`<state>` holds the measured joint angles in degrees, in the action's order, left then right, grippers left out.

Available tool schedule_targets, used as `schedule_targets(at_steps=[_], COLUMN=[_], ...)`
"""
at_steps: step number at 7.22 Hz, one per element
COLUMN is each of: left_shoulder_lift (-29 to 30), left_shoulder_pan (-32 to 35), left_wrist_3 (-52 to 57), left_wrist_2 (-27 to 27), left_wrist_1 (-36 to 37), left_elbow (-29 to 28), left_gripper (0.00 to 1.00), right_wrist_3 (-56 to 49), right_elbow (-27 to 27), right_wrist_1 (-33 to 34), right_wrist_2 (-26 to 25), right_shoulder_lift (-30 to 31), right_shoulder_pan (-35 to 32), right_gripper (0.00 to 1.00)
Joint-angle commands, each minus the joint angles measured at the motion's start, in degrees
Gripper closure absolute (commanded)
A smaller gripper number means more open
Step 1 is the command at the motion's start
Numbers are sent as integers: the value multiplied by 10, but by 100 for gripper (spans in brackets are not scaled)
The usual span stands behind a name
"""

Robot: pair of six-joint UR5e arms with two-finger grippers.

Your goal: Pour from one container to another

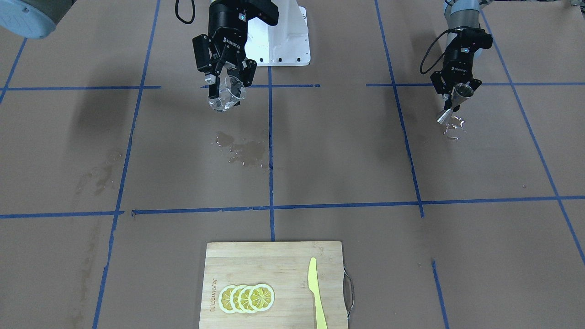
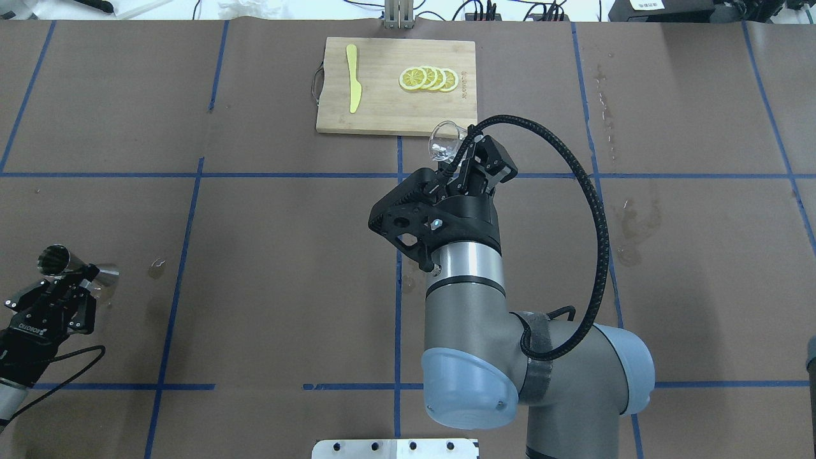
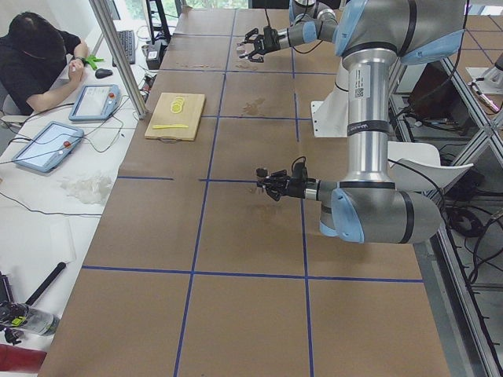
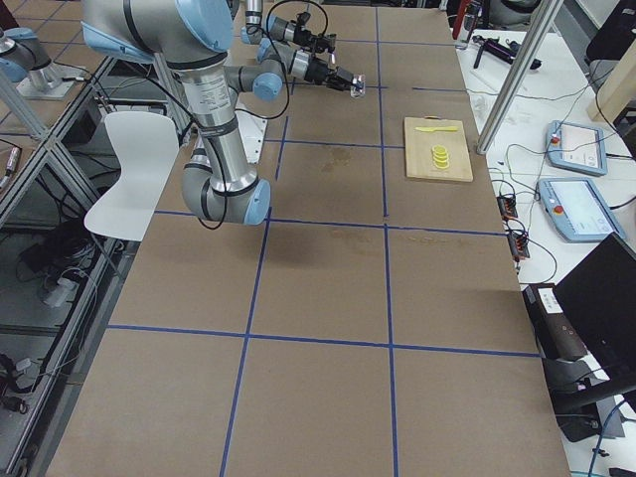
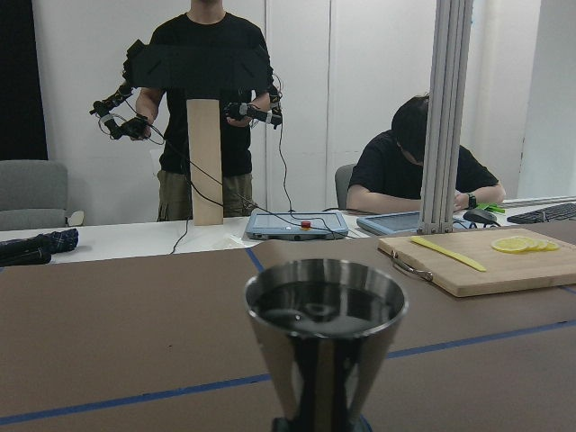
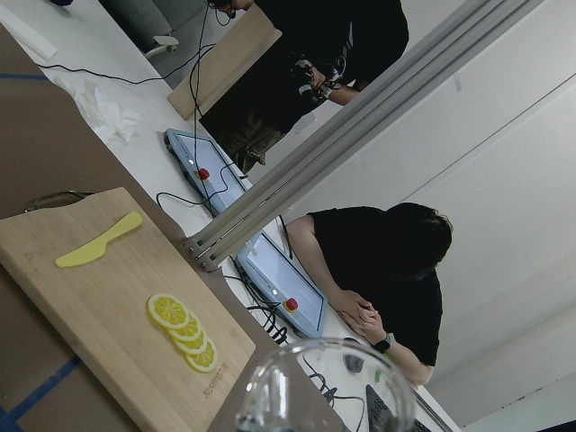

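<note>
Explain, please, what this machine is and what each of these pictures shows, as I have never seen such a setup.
This is a robot with two arms at a brown table. Each arm ends in a two-fingered hand. Two pictures look down on the table, one from behind the robot and one facing it. Two look along it from either end, and two come from small cameras on the wrists. The left hand is shut on a metal measuring cup. The right hand is shut on a clear glass. Across the table lies a cutting board with lemon slices and a yellow knife. Wet patches stain the surface. A seated person shows beyond it.
</note>
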<state>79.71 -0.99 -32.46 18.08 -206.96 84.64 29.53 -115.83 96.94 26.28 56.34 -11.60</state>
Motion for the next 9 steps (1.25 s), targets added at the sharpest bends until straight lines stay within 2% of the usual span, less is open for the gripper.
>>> schedule_targets(at_steps=[1, 6, 9], left_shoulder_lift=[8, 54, 56], left_shoulder_pan=[-2, -2, 0], left_wrist_3=[4, 36, 30], left_wrist_2=[-2, 3, 3], left_wrist_1=[-2, -8, -16], left_elbow=[0, -7, -8], left_gripper=[100, 100, 100], right_wrist_3=[0, -1, -1], right_elbow=[-3, -3, -3], right_wrist_1=[0, 0, 0], right_wrist_2=[0, 0, 0], right_shoulder_lift=[1, 2, 2], right_shoulder_pan=[0, 0, 0], right_gripper=[100, 100, 100])
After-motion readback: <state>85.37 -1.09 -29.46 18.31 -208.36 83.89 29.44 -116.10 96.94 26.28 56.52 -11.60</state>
